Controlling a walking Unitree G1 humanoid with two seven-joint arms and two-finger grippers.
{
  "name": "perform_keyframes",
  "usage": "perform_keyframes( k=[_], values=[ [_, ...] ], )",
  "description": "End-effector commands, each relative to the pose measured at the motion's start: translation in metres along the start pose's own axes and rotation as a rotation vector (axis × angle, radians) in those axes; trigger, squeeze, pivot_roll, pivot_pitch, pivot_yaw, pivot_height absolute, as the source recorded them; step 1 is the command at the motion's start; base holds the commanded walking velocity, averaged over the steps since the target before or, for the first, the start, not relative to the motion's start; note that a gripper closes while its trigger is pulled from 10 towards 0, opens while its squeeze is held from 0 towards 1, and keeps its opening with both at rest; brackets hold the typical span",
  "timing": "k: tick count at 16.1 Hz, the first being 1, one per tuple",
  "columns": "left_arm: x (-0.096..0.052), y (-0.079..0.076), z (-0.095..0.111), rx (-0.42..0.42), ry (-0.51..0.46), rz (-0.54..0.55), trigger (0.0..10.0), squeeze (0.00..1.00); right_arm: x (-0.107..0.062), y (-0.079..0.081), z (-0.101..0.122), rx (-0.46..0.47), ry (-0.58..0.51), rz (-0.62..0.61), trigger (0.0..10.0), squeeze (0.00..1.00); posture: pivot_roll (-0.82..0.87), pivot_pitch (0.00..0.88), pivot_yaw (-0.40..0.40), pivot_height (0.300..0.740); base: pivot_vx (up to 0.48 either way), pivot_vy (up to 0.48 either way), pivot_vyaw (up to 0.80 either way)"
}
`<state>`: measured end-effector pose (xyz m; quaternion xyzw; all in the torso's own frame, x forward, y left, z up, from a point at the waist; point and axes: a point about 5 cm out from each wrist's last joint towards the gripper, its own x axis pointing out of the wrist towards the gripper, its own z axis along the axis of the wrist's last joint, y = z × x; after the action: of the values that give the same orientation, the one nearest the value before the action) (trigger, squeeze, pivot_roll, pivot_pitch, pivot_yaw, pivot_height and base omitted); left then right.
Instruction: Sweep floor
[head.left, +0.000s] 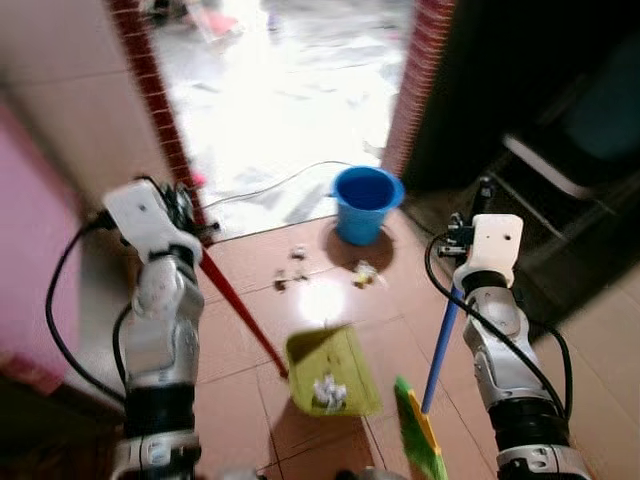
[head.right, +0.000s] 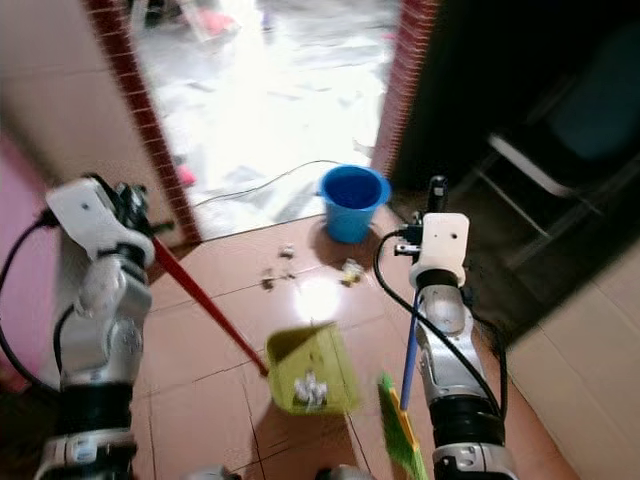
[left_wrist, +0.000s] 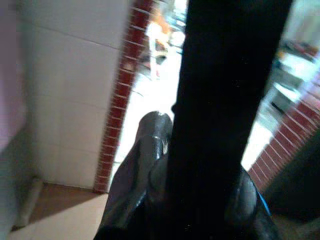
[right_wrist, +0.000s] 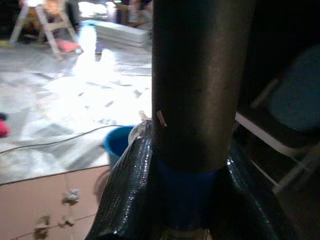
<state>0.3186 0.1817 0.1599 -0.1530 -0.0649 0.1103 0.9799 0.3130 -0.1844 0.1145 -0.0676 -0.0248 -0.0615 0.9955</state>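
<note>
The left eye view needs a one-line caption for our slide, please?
Left gripper holds the red-handled green dustpan containing crumpled paper; right gripper holds the blue-handled green broom before a blue plastic bucket.

Dustpan (head.left: 332, 368) just above floor (head.left: 250, 400) at centre, paper scraps (head.left: 328, 392) in it. Dustpan handle (head.left: 238, 303) runs toward 10 o'clock, up to left end effector (head.left: 190, 215). Broom (head.left: 425, 425) at 4 o'clock of dustpan, shaft in right end effector (head.left: 470, 225). Bucket (head.left: 365, 203) at 12 o'clock, by doorway. Loose debris (head.left: 325, 270) between bucket and dustpan. Cable (head.left: 275, 185) beyond, at 11 o'clock.
</note>
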Motion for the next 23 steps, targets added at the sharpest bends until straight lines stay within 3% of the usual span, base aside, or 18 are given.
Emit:
perform_keyframes(
  k=[1, 12, 16, 23],
  values=[
    [0.006, -0.001, 0.01, -0.056, -0.036, 0.02, 10.0, 0.0, 0.0, 0.001, 0.015, 0.001, -0.06, 0.009, 10.0, 0.0, -0.03, 0.027, -0.023, 0.74, 0.368, 0.27, 0.0],
    [0.016, -0.013, 0.022, -0.094, -0.068, 0.0, 10.0, 0.0, -0.003, 0.006, 0.013, -0.004, -0.041, 0.023, 10.0, 0.0, -0.04, 0.03, -0.024, 0.74, 0.387, 0.071, 0.0],
    [0.017, -0.017, 0.024, -0.104, -0.075, -0.008, 10.0, 0.0, 0.001, 0.011, 0.015, 0.003, -0.043, 0.028, 10.0, 0.0, -0.03, 0.029, -0.024, 0.74, 0.411, 0.0, -0.77],
    [0.023, -0.035, 0.056, -0.14, -0.167, -0.055, 10.0, 0.0, 0.001, 0.014, 0.013, 0.015, -0.038, 0.039, 10.0, 0.0, -0.03, 0.025, -0.019, 0.74, 0.445, 0.0, -0.27]
  ],
)
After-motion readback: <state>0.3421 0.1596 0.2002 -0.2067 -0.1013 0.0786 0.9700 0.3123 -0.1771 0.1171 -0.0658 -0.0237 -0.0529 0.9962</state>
